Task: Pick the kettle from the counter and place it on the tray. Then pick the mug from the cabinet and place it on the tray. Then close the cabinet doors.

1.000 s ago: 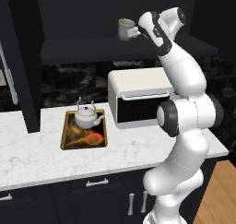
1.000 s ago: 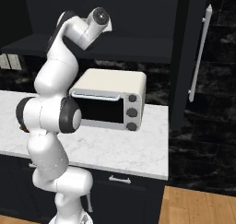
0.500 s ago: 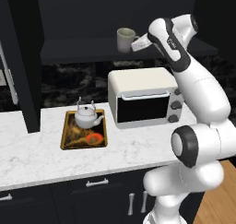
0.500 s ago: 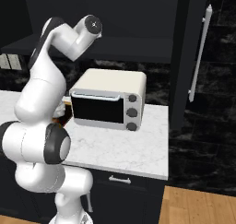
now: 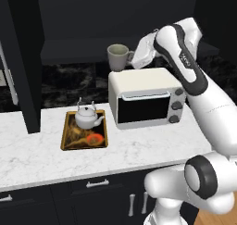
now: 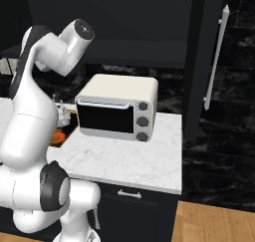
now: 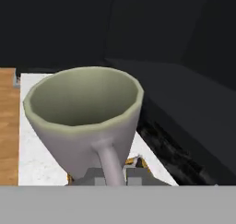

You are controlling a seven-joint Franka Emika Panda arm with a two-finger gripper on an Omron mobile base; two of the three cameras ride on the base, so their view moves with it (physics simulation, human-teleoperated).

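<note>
The mug (image 5: 118, 56) hangs in the air in front of the open cabinet (image 5: 92, 15), above the toaster oven (image 5: 146, 98) and clear of the dark shelf behind it. The gripper (image 5: 133, 62) is clenched on its side handle; in the hand view the handle (image 7: 109, 161) runs down between the two finger tips, with the greenish inside of the cup open toward the camera. The kettle (image 5: 88, 117) already sits on the tray (image 5: 68, 135), which lies on the counter (image 5: 41, 159) just left of the oven.

The grip is on a thin handle alone, so the cup could twist or slip between the jaws if the arm swings fast on the way down. The kettle fills the back half of the tray, and its arched wire handle and spout stand in the way; a careless descent could knock it or land the mug on the rim. The free spot seems to be the front part near the orange-red patch, though it is small and hard to judge from here. The oven's top corner lies close under the path. The cabinet door (image 6: 199, 61) with its long silver bar (image 6: 215, 57) stands open at the right, and another (image 5: 21, 62) at the left, beside the tray.
</note>
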